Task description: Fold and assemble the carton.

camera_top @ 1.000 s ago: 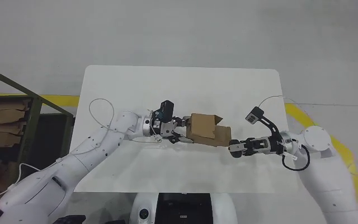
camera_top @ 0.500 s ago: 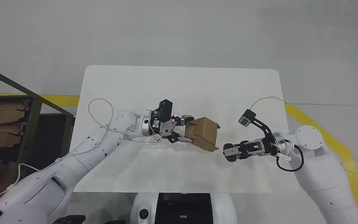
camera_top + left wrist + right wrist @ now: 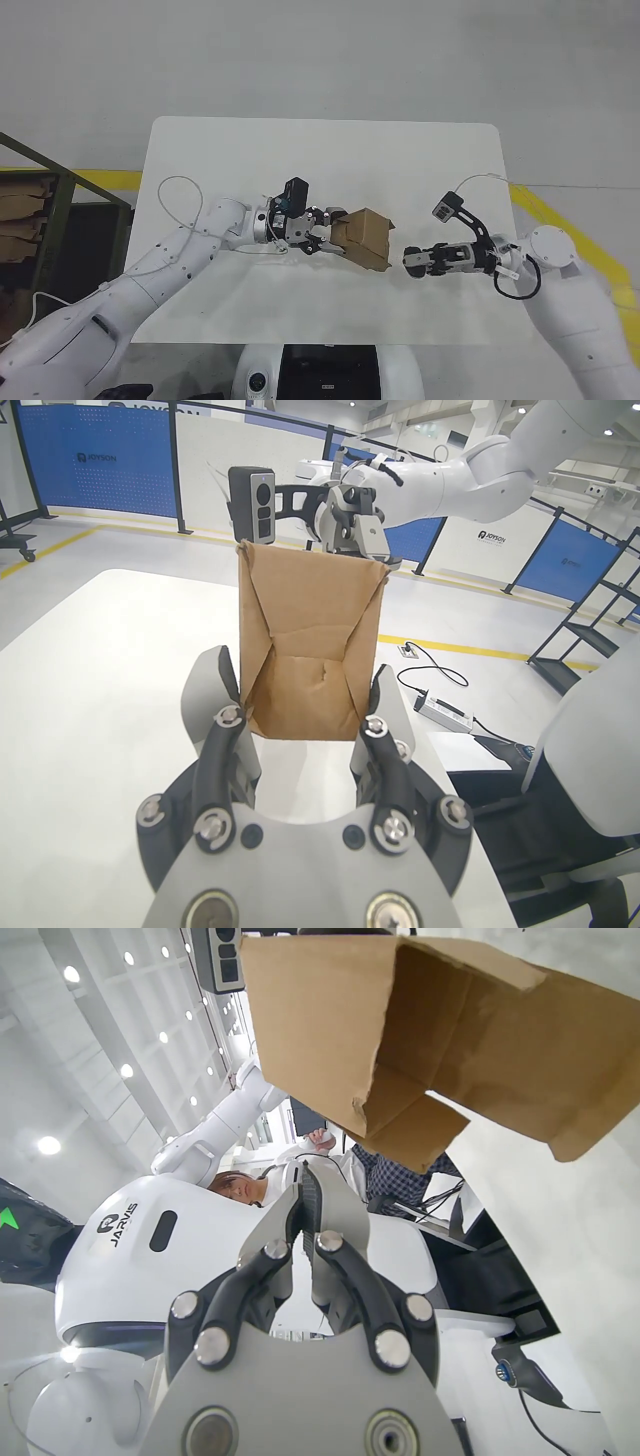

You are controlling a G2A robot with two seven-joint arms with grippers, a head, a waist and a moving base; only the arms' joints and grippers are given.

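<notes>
A brown carton (image 3: 365, 235) is held up over the middle of the white table (image 3: 250, 160). My left gripper (image 3: 322, 232) is shut on its near end, one finger on each side wall (image 3: 302, 664). In the left wrist view the carton (image 3: 310, 640) has flaps folded in across its near end. My right gripper (image 3: 408, 262) is shut on nothing, a short gap from the carton's other end. From the right wrist view, the shut fingers (image 3: 306, 1178) point at the carton (image 3: 400, 1028), whose end flaps are partly folded in. The right gripper (image 3: 357, 535) also shows beyond the carton.
A green rack (image 3: 30, 215) with flat cardboard stands off the table's left side. A power brick and cable (image 3: 442, 710) lie on the floor beyond the table edge. The table has free room at the back and on both sides.
A second ago the carton had a flap sticking out toward my right gripper. The right gripper pushed in and the flap folded; it has now drawn back slightly. The left gripper kept its hold.
</notes>
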